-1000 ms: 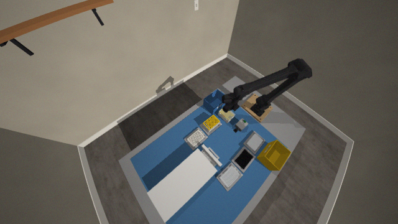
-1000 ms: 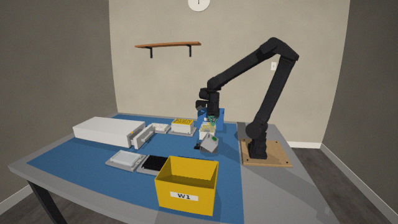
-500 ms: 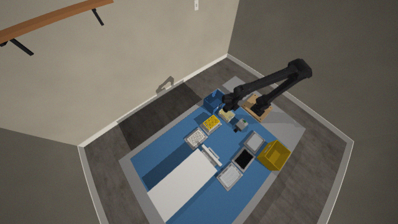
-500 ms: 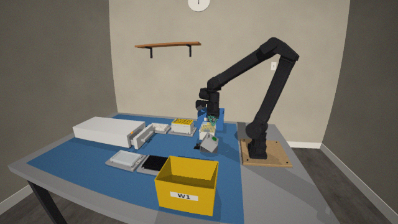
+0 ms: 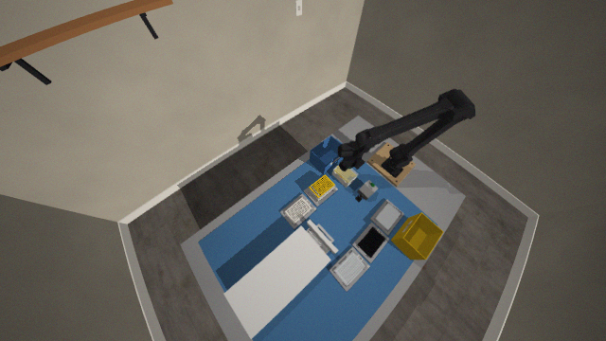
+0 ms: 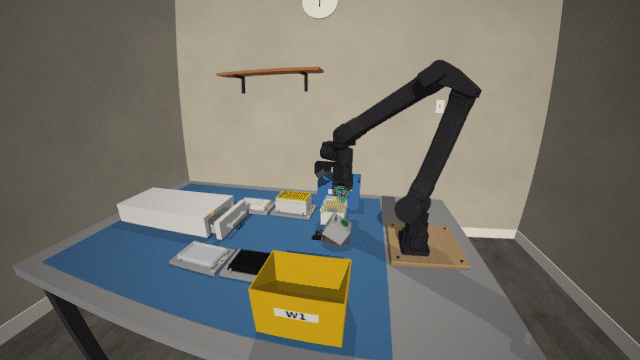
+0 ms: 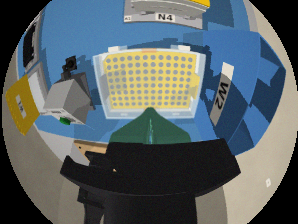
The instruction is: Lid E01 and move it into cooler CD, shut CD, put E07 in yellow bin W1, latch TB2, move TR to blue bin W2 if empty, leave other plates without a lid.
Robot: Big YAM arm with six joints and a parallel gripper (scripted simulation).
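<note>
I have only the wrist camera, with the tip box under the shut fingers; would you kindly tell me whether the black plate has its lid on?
Observer: No, the black plate lies uncovered in its nest.
Operator: Thank you. Is the cooler's drawer open or shut?
Observer: The drawer stands pulled out from the cooler.
Operator: And is anything inside the yellow bin?
Observer: From above, the yellow bin shows only its bare floor.
</note>
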